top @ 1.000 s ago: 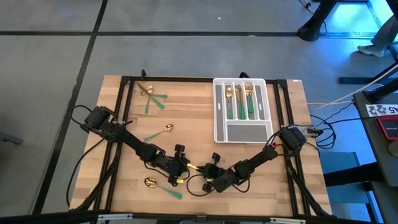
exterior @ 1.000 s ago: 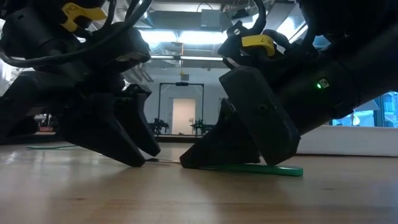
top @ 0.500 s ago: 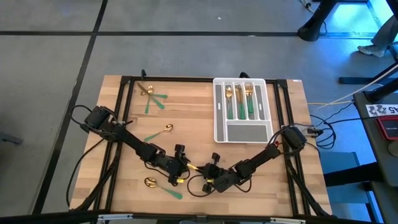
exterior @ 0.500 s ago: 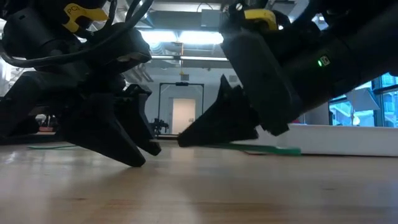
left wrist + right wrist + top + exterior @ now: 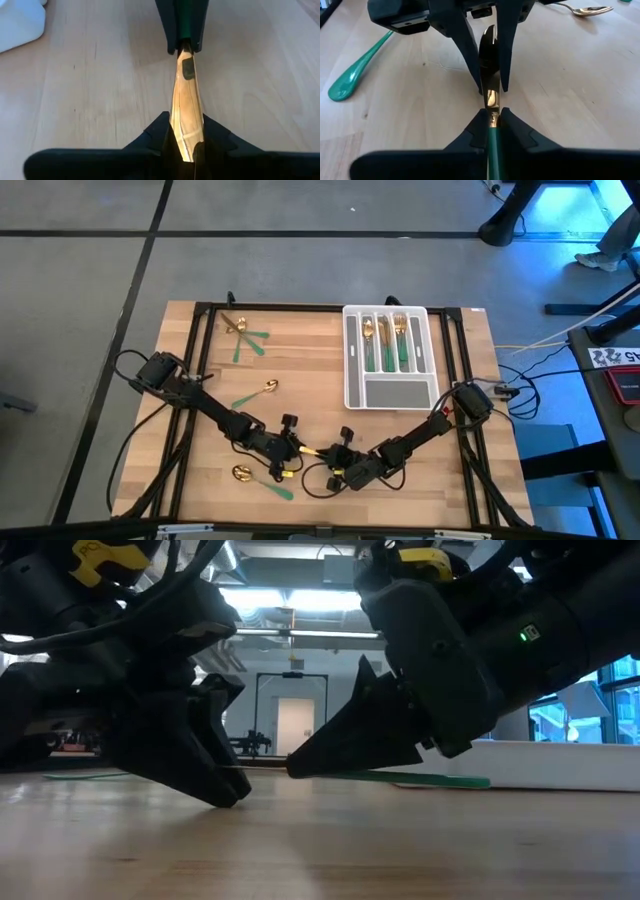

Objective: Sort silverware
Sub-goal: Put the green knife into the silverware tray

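Gripping knife (image 5: pixel 186 112) — both fingers.

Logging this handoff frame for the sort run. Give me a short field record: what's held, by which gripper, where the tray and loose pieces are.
held piece: knife, gold blade, green handle, just above the table's near half
right gripper: fingers shut on the knife's green handle
left gripper: fingers closed around the gold blade
tray: far right of table, cutlery in three slots
loose pieces: spoon at left centre; spoon at near left; small pile at far left corner
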Robot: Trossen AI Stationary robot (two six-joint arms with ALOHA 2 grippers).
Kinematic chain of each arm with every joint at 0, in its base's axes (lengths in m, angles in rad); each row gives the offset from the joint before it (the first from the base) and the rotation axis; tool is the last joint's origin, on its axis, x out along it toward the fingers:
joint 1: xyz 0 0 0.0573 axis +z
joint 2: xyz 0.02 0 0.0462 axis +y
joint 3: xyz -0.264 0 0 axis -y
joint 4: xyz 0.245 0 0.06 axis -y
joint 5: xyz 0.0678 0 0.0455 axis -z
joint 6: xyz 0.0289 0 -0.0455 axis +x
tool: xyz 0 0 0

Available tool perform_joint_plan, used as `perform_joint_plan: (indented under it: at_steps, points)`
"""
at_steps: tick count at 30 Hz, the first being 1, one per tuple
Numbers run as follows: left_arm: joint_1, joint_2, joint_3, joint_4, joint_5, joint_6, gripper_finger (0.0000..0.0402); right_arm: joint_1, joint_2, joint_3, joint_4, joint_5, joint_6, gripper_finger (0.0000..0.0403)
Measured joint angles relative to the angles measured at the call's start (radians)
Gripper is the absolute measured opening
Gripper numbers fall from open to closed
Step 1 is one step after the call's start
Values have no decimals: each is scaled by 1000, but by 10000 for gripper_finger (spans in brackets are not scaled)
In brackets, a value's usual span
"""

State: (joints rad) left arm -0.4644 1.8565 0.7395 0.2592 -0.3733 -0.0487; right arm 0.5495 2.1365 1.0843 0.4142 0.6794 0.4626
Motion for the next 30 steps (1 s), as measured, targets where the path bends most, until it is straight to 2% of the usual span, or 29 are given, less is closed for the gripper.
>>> perform_joint_plan:
  at_steps: [5,14,17,23,27,30]
  points:
    - [-6,0,0,8,-7,-5,58,0,0,0,0,1,-6,59]
    - [-6,0,0,10,-3,-12,58,-7,-20,2,-12,15,-81,153]
    - [-6,0,1,10,-2,-13,58,-21,-42,2,-66,-56,-82,173]
    - [-6,0,1,10,1,-13,59,-62,-75,2,-187,-281,-48,181]
    - [-6,0,1,10,1,-13,58,-83,-75,3,-234,-351,4,176]
    - [-6,0,1,10,1,-13,60,-86,-76,4,-242,-358,30,150]
